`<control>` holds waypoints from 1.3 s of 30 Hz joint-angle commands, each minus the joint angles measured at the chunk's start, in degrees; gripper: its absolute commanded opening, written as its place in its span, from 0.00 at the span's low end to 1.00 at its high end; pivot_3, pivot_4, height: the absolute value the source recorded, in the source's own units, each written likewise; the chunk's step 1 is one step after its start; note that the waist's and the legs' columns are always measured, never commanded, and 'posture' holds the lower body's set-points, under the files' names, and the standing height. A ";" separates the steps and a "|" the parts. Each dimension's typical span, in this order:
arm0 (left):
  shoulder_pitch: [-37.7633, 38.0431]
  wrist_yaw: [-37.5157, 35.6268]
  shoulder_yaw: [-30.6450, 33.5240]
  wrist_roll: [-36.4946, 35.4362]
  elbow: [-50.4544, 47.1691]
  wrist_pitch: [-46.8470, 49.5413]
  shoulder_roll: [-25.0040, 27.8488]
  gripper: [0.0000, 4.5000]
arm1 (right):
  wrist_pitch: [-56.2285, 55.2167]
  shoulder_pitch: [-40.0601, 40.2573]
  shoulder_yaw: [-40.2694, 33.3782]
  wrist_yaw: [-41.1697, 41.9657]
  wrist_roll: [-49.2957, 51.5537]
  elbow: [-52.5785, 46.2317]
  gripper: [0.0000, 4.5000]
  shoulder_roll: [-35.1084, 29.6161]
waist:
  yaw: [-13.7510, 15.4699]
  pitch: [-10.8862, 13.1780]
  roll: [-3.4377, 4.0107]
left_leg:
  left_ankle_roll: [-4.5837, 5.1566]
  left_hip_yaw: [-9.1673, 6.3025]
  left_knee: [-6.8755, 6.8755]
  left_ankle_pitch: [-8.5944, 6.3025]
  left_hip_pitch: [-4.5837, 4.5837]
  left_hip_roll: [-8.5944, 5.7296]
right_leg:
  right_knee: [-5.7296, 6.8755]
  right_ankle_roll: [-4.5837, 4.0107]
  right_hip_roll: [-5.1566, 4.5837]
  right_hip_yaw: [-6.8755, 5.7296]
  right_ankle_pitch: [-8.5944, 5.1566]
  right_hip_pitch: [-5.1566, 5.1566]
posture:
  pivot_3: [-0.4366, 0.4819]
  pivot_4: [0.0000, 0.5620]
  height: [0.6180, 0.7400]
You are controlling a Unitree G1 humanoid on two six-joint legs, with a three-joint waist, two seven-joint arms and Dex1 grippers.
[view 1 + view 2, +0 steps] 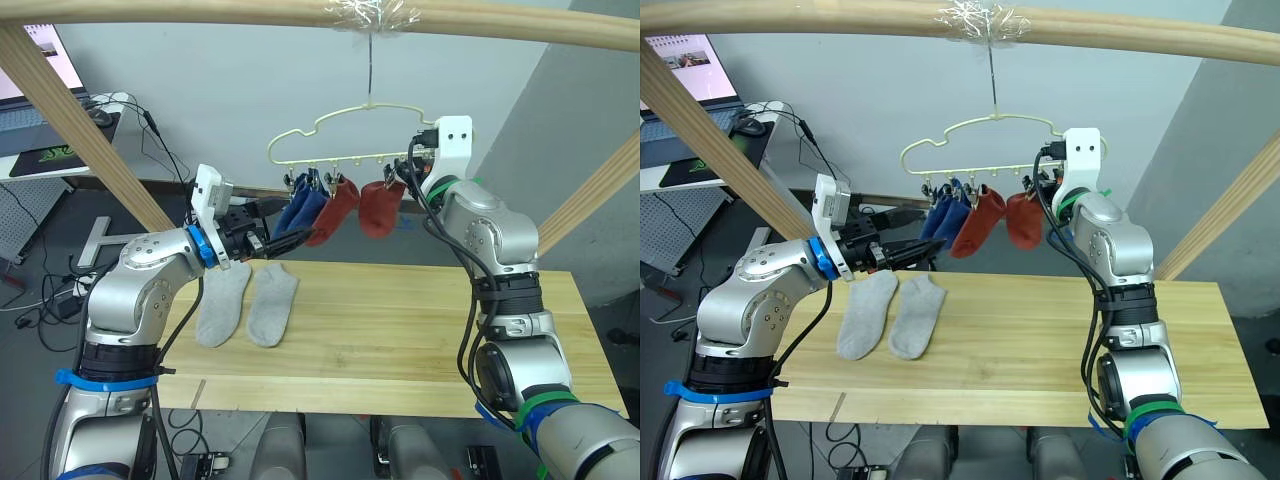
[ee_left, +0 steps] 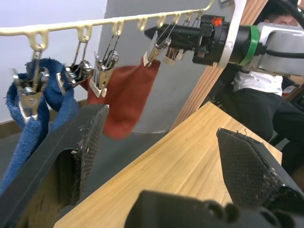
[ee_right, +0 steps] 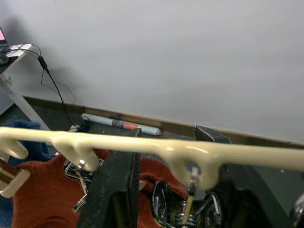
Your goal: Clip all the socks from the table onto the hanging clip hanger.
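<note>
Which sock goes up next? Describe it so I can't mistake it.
On the table, two light grey socks lie side by side near the robot's left. Take the grey sock nearer the left gripper; its twin lies further right.

Two robot arms in rounded silver-grey metal shells, joined by black segments at the elbows and forearms. The left arm [image 1: 140,285] carries a bright blue ring at the wrist and a blue band lower down by the shoulder. The right arm [image 1: 495,255] carries a green ring at the wrist and green and blue bands near the shoulder. Black cables loop loosely along both arms. Each wrist bears a white plastic camera bracket with small dark screw holes. The left gripper [image 2: 164,164] has two wedge-shaped black fingers [image 2: 247,161] with finely textured pads, scuffed and flecked with pale lint
</note>
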 commanded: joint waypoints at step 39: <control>0.06 2.10 0.06 1.64 -2.72 -1.50 -0.95 0.93 | 7.94 1.76 -2.58 -9.23 -2.00 -12.60 0.03 3.89 | 0.04 0.03 0.02 | 0.00 0.01 -0.02 0.00 -0.05 0.01 | 0.03 0.00 0.01 0.01 0.00 -0.10 | 0.67 0.42 1.00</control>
